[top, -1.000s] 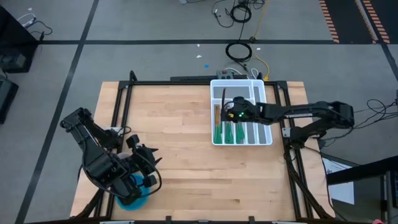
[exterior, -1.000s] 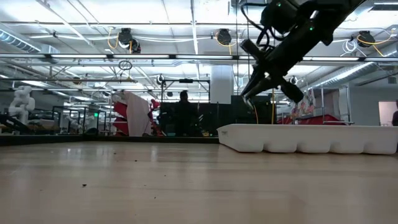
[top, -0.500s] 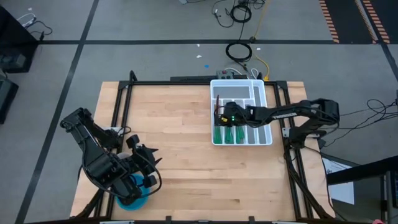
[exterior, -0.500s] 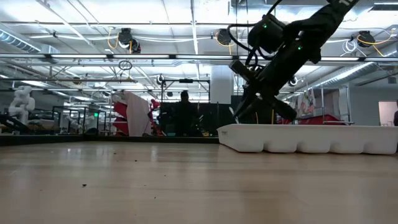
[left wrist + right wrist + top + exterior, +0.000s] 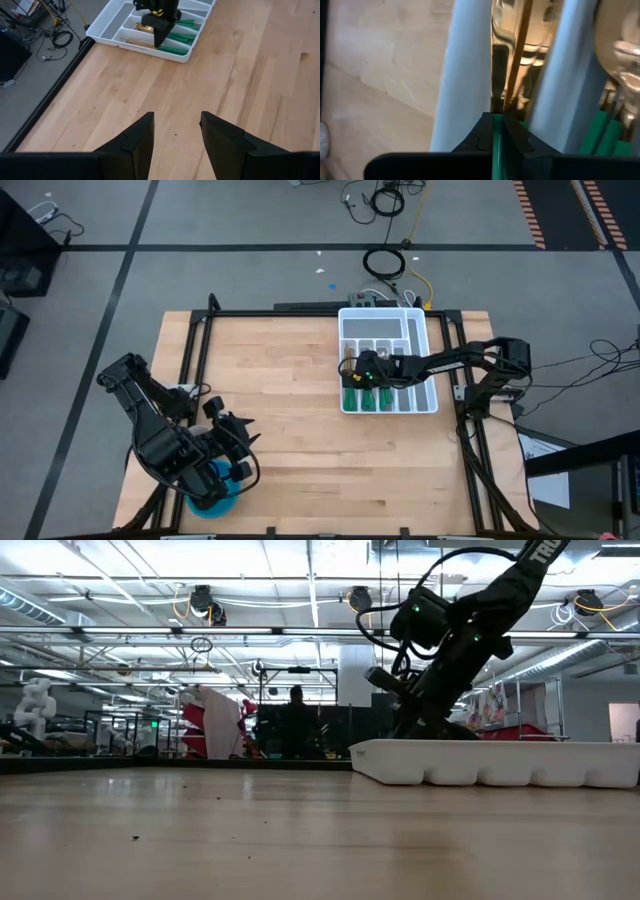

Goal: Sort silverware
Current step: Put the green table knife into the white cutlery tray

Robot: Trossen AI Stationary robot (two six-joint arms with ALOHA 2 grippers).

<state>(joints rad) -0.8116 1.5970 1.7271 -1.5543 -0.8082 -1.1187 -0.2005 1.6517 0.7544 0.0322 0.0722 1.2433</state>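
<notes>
Silverware (image 5: 496,145), smooth teal handle clamped in right gripper (image 5: 496,131); left gripper (image 5: 176,131) apart.

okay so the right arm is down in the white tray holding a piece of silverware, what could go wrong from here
The right gripper is shut on a teal-handled utensil above the white tray's outermost slot, where gold pieces already lie. Releasing now could leave it propped on them or on the divider wall. Pushing lower might press the fingers against that wall and shift the tray. The left gripper waits open over the table, so it adds little risk.
</notes>
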